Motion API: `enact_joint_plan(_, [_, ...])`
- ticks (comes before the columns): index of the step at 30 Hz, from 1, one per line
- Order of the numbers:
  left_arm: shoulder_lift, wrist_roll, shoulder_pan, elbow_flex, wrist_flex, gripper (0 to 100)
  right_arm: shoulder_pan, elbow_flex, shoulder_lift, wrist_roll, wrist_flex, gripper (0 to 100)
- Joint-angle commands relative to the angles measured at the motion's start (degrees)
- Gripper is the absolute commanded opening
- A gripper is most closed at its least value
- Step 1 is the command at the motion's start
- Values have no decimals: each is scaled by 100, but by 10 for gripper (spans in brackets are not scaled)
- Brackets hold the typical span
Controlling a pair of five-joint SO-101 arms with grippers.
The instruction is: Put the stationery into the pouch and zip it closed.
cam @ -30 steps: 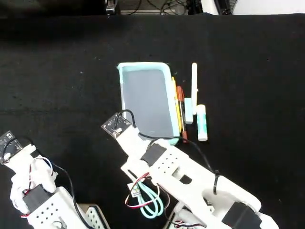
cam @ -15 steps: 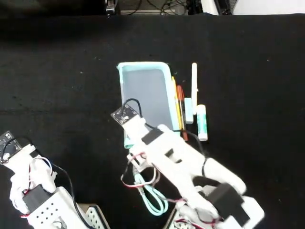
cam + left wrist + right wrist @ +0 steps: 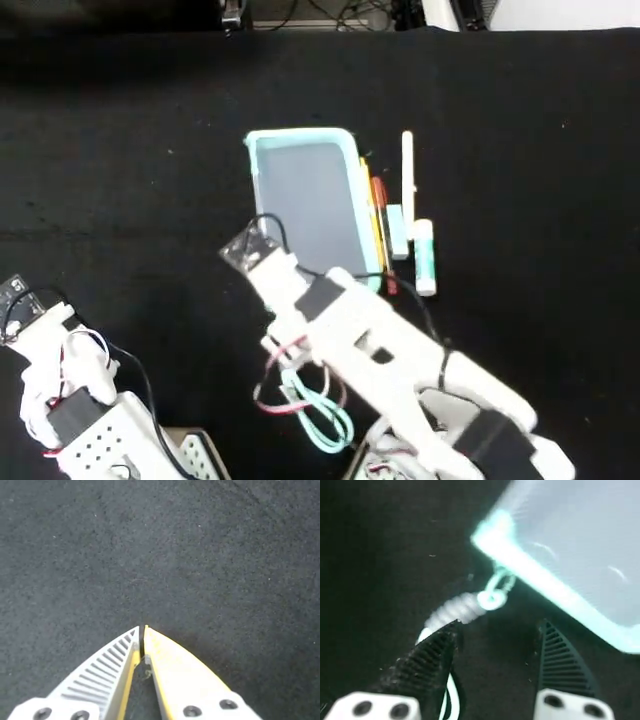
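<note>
The black worktop is evenly lit, darker along the high view's top. Small white glare streaks sit on the pouch. Soft shadow hugs the left tool.

Black cloth table in front of me, and here's what's lying on it: the pouch, flat, mint-edged with a grey panel, its zip pull trailing off one corner onto the cloth. Tight along its long side are a yellow pencil and a red pen. Beyond them come a thin white stick, a small mint block, and the glue stick outermost.
</note>
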Motion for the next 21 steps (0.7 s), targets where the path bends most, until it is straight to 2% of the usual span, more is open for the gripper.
enact_joint_plan(1, [-18,35,-13,84,-123,36,-246,259,-338,26,-484,247])
enact_joint_plan(5, [-18,35,-13,84,-123,36,-220,690,-48,26,-1292,247])
enact_joint_plan(8, [-18,35,-13,84,-123,36,-211,708,382,26,-1477,247])
enact_joint_plan(18, [-18,35,-48,84,-176,36,-220,-611,2097,26,-527,241])
enact_joint_plan(21, [-18,35,-48,84,-114,36,-237,-769,2387,62,-501,159])
